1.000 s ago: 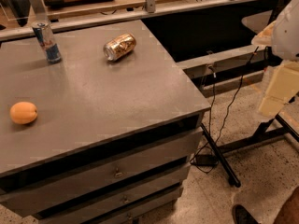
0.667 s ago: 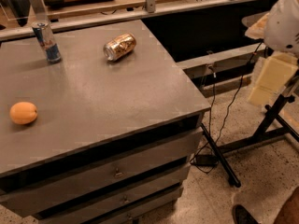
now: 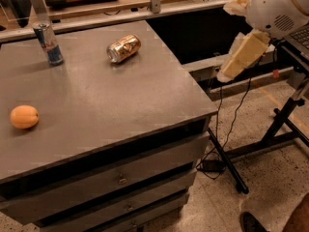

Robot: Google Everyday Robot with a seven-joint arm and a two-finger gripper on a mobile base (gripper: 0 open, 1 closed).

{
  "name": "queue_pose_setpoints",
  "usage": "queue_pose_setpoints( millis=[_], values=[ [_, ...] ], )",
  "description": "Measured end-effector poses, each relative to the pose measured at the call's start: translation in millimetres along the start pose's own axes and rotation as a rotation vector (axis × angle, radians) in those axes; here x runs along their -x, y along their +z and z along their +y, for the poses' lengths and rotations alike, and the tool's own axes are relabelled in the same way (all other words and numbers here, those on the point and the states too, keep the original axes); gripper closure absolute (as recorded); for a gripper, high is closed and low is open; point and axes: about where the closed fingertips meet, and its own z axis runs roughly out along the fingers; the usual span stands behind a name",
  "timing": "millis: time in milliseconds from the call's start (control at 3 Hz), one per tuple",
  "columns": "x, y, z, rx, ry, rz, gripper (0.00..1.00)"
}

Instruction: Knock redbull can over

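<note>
The redbull can [image 3: 48, 43] is a slim blue-and-silver can. It stands upright at the far left of the grey cabinet top [image 3: 111, 95]. My gripper [image 3: 241, 57] is cream-coloured and hangs from the white arm [image 3: 277, 6] at the upper right. It is off the cabinet's right edge, above the floor, far from the can. It holds nothing that I can see.
A dented gold can [image 3: 123, 48] lies on its side at the back middle of the top. An orange [image 3: 24, 116] sits near the left front. Drawers face the front. A black stand [image 3: 280, 124] and cables are on the floor at the right.
The gripper and arm have moved left and a little up, closer to the cabinet's right edge. The cans and the orange have not moved.
</note>
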Motion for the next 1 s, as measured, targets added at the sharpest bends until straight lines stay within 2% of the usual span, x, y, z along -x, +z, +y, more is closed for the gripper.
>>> queue_pose_setpoints(
  millis=[333, 667, 1000],
  values=[
    [26.8, 45.2, -23.2, 0.005, 0.025, -0.154, 0.00],
    [44.8, 81.0, -32.2, 0.053, 0.025, -0.232, 0.00],
    [44.4, 85.1, -32.6, 0.060, 0.028, -0.236, 0.00]
  ],
)
